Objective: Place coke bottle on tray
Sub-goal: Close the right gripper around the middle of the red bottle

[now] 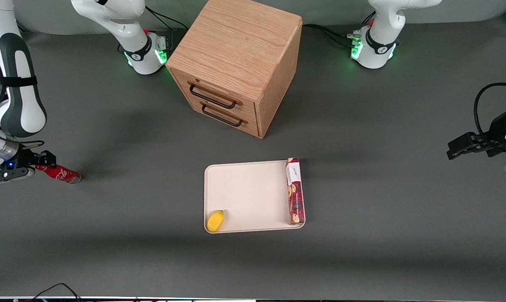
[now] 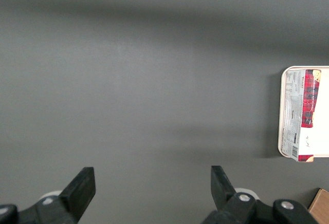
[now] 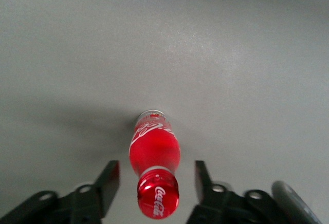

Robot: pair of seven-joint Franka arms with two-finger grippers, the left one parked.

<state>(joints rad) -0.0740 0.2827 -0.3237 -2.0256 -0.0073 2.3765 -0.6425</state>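
Coke bottle (image 1: 59, 173): small, slim, red, white script logo, red cap, silvery base; seen in right wrist view (image 3: 153, 161) cap-end on, between spread fingers of end effector (image 3: 156, 179), no contact visible. Located at working arm's end of bench (image 1: 382, 188), well apart from tray.

Tray (image 1: 253, 195): flat, rectangular, cream-white, rounded corners, low rim; laid flat on bench in front of drawer cabinet.

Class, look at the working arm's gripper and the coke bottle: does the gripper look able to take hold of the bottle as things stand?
Probably yes. The gripper is open, with a finger on each side of the coke bottle near its cap. Nothing else lies near the bottle on the table.
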